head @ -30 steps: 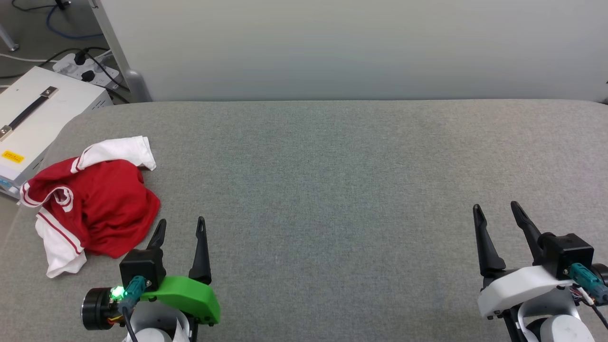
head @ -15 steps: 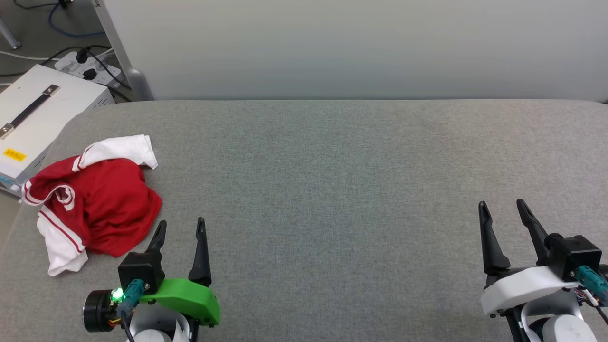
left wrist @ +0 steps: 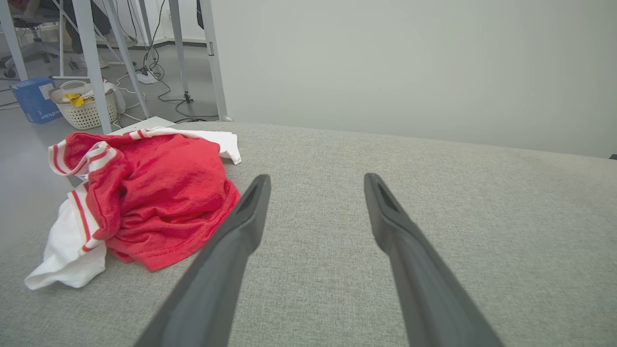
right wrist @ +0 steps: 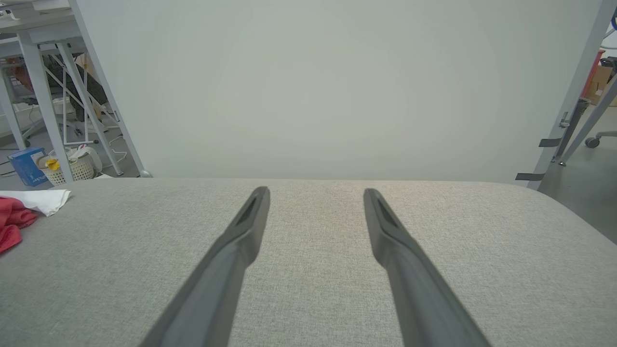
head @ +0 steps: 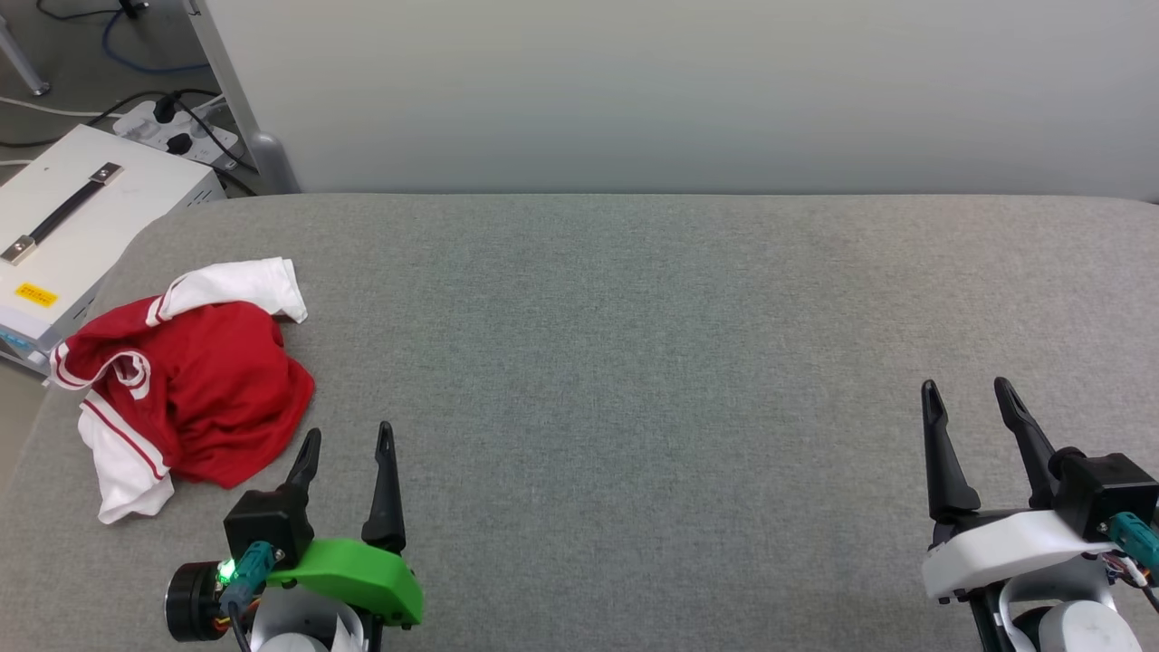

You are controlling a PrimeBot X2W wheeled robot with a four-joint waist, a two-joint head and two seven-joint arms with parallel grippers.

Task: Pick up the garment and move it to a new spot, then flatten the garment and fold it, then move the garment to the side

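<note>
Right, head view first: the garment (head: 181, 380) lies in a crumpled heap at the far-left edge of the grey fabric worktop (head: 634, 344), red body bunched up, white sleeves poking out top and bottom, striped trim at the seams. Left end effector (head: 348, 433) sits just beside the heap's near-right hem, fingers spread, nothing between them, not touching the cloth. Right end effector (head: 966, 388) is well apart at the other end, fingers spread too, empty. Garment looks light, soft and floppy; I'd guess it drapes and drags on the fabric top rather than slides, and it isn't fragile. Best hold, I'd say, is a pinch on the raised red fold or the striped collar ridge, where there's bulk to bite. A flat single layer would be hard to catch. White box (head: 81, 217) off the left edge carries a yellow label (head: 36, 294), print too small to read

Left wrist view: heap sits up-left of the spread fingers, hem stitching facing them. No chest print shows, probably folded inside. Blue box (left wrist: 33, 99) on the floor has white writing, not legible, with a basket (left wrist: 84, 108) next to it

Right wrist view: a sliver of red and white at the far left, fingers apart over bare cloth top
</note>
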